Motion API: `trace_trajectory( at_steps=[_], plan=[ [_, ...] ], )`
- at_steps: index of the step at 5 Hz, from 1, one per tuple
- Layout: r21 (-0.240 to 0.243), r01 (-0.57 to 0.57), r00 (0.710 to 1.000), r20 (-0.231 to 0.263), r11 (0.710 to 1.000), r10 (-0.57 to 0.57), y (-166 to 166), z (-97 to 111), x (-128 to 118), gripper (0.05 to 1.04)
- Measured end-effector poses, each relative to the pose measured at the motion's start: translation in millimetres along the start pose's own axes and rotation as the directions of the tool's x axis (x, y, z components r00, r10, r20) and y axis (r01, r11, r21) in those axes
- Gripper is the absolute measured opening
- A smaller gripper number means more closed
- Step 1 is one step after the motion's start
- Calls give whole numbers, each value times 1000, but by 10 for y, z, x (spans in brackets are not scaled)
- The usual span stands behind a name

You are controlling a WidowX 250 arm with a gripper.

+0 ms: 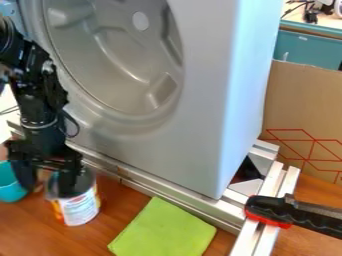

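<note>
At the left, my black gripper (46, 184) hangs down over the wooden table with its two fingers spread apart. Its right finger overlaps the upper part of a can (80, 208) with a white, red and yellow label; whether they touch I cannot tell. The left finger stands by the right side of a turquoise cup (8, 186), which the view's left edge cuts off. A green cloth (163, 231) lies flat on the table, to the right of the can.
A large grey washing-machine-like body (207, 100) with a round recess rises behind the gripper. Metal rails (170, 196) run along its base. A black-and-red clamp (274, 209) is at the lower right, with a cardboard panel (307, 110) behind.
</note>
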State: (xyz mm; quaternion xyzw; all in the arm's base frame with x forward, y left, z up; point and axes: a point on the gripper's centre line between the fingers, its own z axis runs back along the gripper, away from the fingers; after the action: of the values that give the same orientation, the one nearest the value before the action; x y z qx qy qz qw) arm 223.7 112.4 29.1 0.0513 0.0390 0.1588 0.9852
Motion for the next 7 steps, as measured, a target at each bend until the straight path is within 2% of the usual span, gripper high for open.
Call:
trace_trajectory(
  at_steps=[1,2,3,5,6,7],
  plan=[
    [48,-20,992,-120,999,26,-27,11,-175,1001],
    [42,-18,981,-192,999,26,-48,-29,-352,1000],
    [17,-23,971,-236,1000,27,-97,-39,-558,1000],
    [2,-51,985,-164,999,50,-57,204,-603,1000],
    [3,-56,984,-167,998,56,-46,224,-619,1001],
    [17,26,996,-91,1000,-24,29,356,-575,1001]
  ],
)
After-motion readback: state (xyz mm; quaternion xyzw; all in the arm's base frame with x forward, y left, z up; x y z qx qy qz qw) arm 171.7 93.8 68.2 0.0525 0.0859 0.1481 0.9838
